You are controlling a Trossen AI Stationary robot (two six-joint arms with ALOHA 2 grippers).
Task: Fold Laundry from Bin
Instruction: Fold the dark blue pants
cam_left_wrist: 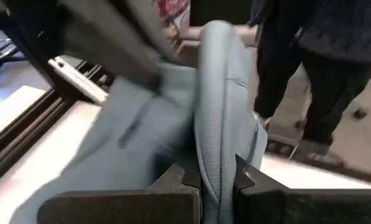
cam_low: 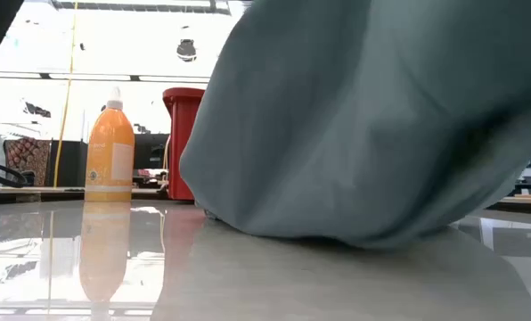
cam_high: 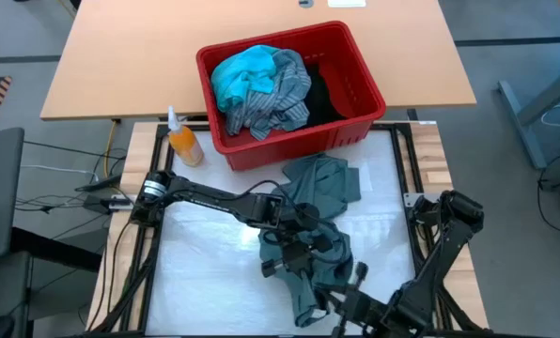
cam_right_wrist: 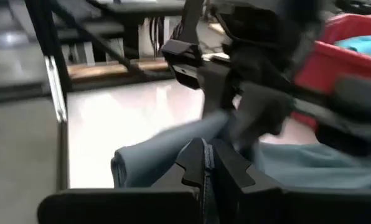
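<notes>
Left hand (cam_left_wrist: pixel 216 180) clamped on a fold of grey-green garment (cam_high: pixel 318 216), well away from bin (cam_high: pixel 355 131). Right hand (cam_right_wrist: pixel 207 171) pinching its near edge. Orange bottle (cam_high: pixel 184 143) beside bin.

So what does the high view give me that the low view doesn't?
Only the high view shows both arms, the left gripper and right gripper shut on the grey-green garment, and the bin's turquoise and striped laundry. Only the low view shows the room behind. Both show the garment, the orange bottle and the red bin.
</notes>
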